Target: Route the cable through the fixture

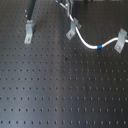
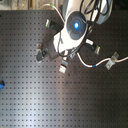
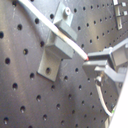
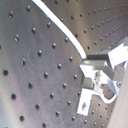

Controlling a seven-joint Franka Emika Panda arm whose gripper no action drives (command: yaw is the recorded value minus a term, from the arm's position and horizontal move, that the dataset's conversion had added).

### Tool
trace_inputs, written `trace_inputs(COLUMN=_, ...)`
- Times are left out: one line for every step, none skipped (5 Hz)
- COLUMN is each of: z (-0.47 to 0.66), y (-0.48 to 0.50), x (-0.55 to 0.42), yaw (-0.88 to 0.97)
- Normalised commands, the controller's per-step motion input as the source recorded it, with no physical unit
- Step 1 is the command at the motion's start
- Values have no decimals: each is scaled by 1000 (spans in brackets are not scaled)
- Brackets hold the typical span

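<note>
The cable (image 3: 75, 46) is being gripped by the clenched tool (image 3: 91, 60) just beside a clip (image 3: 56, 46), but it is slack and curved.

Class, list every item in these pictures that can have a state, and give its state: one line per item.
cable: slack and curved, lying across the middle clip, held partway along by the gripper.
gripper: shut on the cable.
middle clip: upright, cable resting in it.
left clip: upright, no cable in it.
right clip: upright, cable reaches it.
blue band: on the cable, between middle and right clips.
</note>
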Motion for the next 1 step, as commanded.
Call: trace_inputs(z=210, y=-4, x=-14, yaw=46)
